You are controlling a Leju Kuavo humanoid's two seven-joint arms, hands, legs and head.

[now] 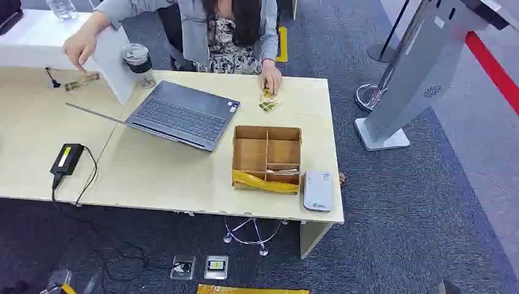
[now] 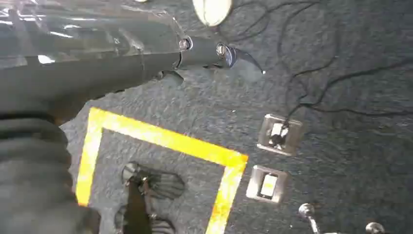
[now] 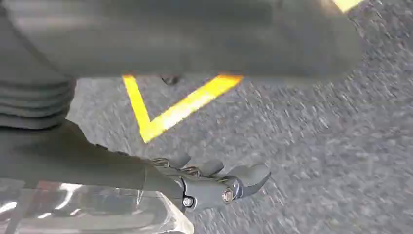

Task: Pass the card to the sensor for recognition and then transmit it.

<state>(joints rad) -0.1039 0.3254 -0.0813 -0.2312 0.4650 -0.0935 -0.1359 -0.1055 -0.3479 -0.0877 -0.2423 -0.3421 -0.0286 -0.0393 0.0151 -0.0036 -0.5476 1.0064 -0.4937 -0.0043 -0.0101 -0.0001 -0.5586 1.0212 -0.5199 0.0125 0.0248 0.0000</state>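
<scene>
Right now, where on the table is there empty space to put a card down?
The biggest bare patch of the table lies between the black adapter and the cardboard box, in front of the laptop. Another bare patch sits left of the laptop. It is crowded at the right end, where the box, the white device and a person's hand sit close together.
</scene>
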